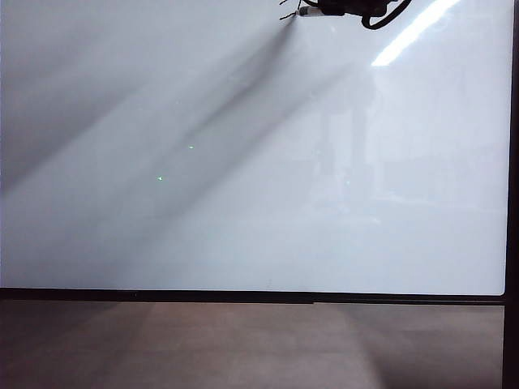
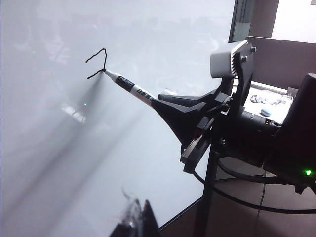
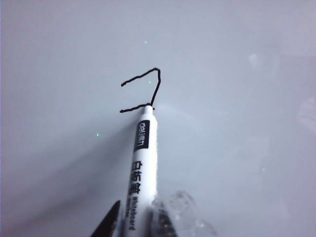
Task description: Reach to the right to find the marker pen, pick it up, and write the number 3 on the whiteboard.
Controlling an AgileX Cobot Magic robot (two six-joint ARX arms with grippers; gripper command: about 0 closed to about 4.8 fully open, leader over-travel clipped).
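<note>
The whiteboard [image 1: 203,203] fills the exterior view, glossy white in a thin black frame. At its top edge my right gripper [image 1: 332,8] is shut on the marker pen [image 1: 310,11]. In the right wrist view the pen [image 3: 140,158] runs from between my right gripper's [image 3: 140,219] fingers to the board. Its dark tip touches the end of a thin black ink line [image 3: 155,86], an angular partial number 3. The left wrist view shows the same pen [image 2: 131,88], ink [image 2: 98,61] and right gripper [image 2: 160,100] from the side. My left gripper [image 2: 139,222] hangs apart from them, its fingers together and holding nothing.
A brown-grey surface [image 1: 243,348] lies below the board's black frame [image 1: 243,297]. Beside the board, the left wrist view shows the right arm's black body and cables [image 2: 256,138], a thin black stand [image 2: 210,197], and a desk with small items [image 2: 269,103] behind.
</note>
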